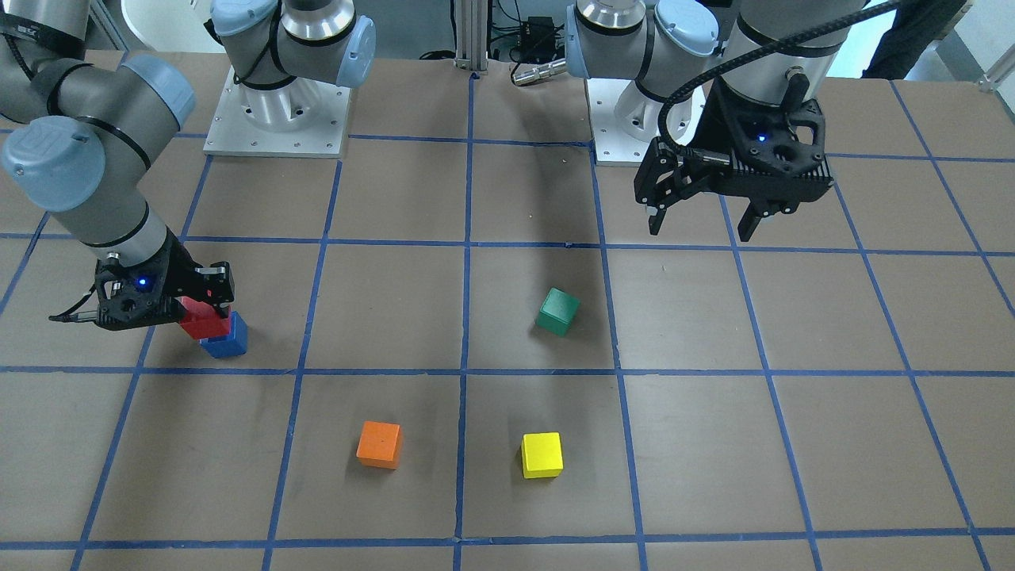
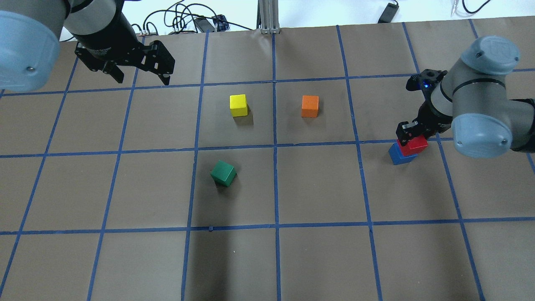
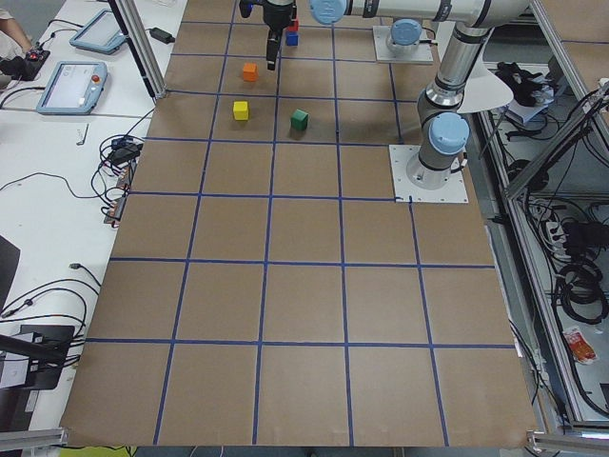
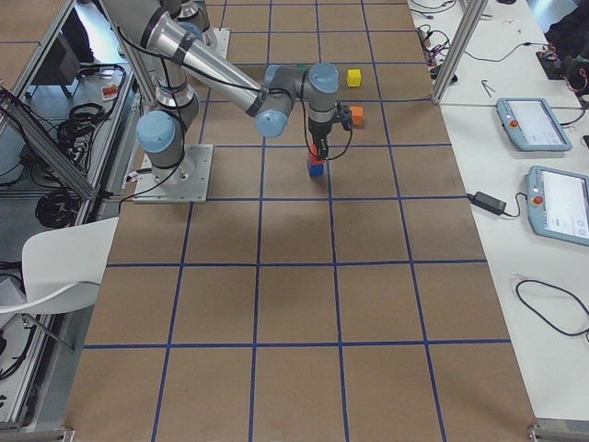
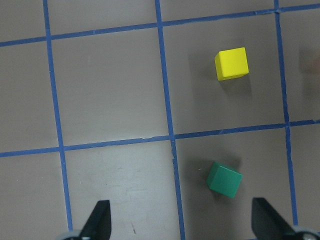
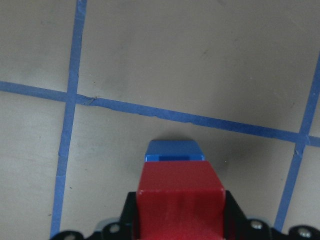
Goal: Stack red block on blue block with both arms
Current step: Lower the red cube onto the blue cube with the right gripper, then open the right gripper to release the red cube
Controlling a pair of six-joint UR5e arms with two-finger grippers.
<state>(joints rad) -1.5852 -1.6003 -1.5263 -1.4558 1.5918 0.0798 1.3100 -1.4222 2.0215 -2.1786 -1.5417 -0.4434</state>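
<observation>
Nearly done I'd say: the right gripper is clamped on the red block, held slightly off-centre just above the blue block, so only the lining-up, lowering and release look left, and the left gripper hangs fingers-apart well away from it.

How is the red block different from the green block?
The red block is gripped in the right pincer, just over the blue block; the green block sits alone with nothing touching it. The red block is up off the table, while the green block rests right on it. Both are cubes that look the same size.
</observation>
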